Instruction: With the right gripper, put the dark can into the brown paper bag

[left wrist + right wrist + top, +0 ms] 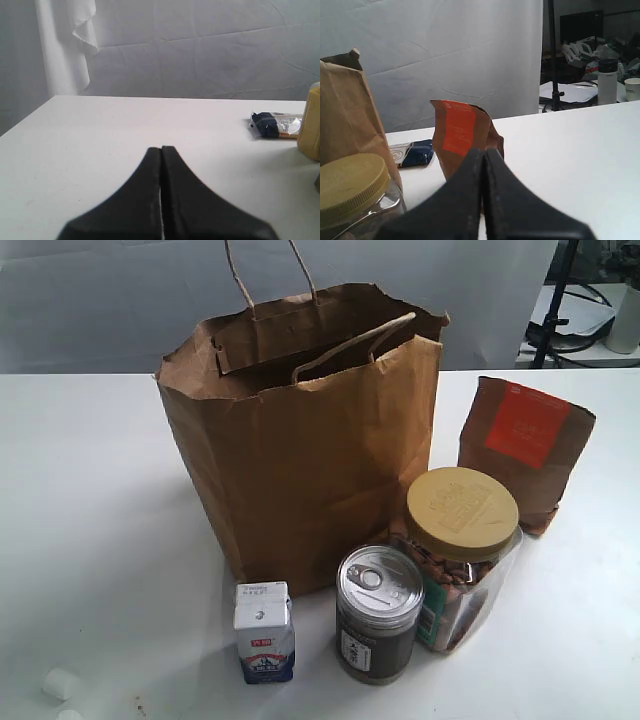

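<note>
The dark can [379, 614] stands upright near the table's front, its silver pull-tab lid facing up, just in front of the brown paper bag [300, 440]. That tall bag stands open behind it, cord handles raised. Neither arm shows in the exterior view. My right gripper [484, 151] is shut and empty, well above the table, with the bag [347, 115] off to one side; the can is out of its view. Pressed together with nothing held, my left gripper [161, 149] points across bare table.
A clear jar with a tan lid [460, 550] stands right of the can, a brown pouch with an orange label [525, 445] behind it. A small milk carton [264, 632] stands left of the can. A dark blue packet [415, 152] lies behind the bag.
</note>
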Tool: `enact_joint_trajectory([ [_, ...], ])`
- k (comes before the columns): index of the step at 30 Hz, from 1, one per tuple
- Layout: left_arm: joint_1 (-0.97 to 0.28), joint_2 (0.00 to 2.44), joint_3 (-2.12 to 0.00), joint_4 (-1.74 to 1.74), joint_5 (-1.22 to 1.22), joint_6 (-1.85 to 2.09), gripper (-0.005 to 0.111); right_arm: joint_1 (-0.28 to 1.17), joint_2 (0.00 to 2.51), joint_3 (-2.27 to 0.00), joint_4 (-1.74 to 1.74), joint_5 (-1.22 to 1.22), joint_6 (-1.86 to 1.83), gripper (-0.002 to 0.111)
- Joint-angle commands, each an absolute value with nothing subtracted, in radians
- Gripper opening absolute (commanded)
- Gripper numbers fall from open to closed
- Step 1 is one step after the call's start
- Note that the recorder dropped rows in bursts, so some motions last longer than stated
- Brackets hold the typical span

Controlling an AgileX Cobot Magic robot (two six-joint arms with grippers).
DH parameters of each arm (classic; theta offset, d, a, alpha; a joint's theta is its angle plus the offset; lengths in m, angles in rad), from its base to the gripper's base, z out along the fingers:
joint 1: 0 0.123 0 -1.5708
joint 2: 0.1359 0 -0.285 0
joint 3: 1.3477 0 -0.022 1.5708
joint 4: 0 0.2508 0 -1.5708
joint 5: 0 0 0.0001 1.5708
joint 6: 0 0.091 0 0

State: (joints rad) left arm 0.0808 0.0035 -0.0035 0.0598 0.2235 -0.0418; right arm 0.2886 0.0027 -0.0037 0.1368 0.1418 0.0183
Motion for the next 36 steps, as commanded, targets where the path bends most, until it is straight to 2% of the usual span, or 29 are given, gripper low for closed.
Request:
enact_joint_trajectory([
  [1,0.083,0.000,0.000,0.062,0.214,-0.046,0.000,0.291,0.000,0.000,0.142,0.118,0.007,0.000],
  [6,0.083,0.000,0.000,0.062,0.214,-0.046,0.000,0.291,0.000,0.000,0.152,0.081,0.019,0.000],
  [10,0.083,0.000,0.000,0.062,0.214,-0.046,0.000,0.291,0.000,0.000,0.313,0.039,0.088,0.000],
  [14,0.083,0.000,0.000,0.062,0.214,-0.046,0.000,0.321,0.000,-0.154,0.322,0.091,0.000,0.000],
  [21,0.083,0.000,0.000,0.062,0.214,-0.046,0.000,0.467,0.220,-0.580,0.558,0.490,-0.394,0.000],
  [27,0.083,0.000,0.000,0.062,0.214,-0.046,0.000,0.491,0.535,-0.850,0.632,0.900,-0.437,0.000],
  [36,0.083,0.000,0.000,0.062,0.214,-0.046,0.000,0.491,0.900,-1.037,0.628,1.221,-0.437,0.000],
])
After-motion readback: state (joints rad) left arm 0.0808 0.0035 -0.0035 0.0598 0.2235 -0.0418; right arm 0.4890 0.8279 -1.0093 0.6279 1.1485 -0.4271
